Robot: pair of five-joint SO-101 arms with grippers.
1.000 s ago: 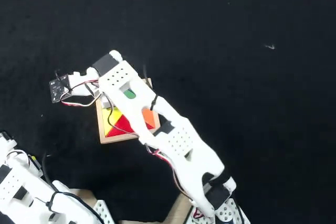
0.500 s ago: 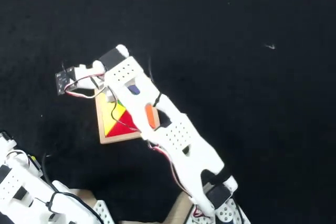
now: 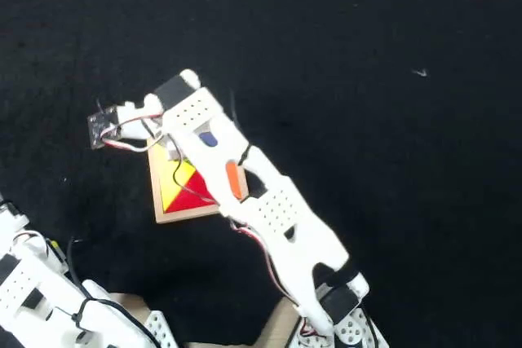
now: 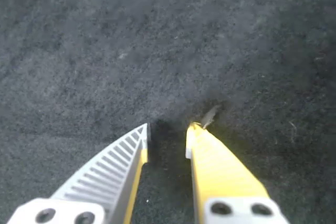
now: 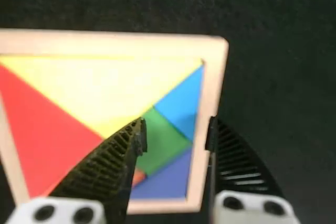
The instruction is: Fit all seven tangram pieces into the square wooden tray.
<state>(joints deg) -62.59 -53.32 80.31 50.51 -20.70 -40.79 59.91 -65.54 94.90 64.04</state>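
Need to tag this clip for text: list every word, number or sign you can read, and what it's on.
None can be read.
Tray: plain wood, no print.
Pieces: plain colours, no marks.
Right arm: white shell with holes, no label legible.
Table: plain black.

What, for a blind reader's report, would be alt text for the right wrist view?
The open right gripper hangs over the edge of the tray, where pieces in yellow, red, blue and green lie fitted together. Black cloth surrounds the tray.
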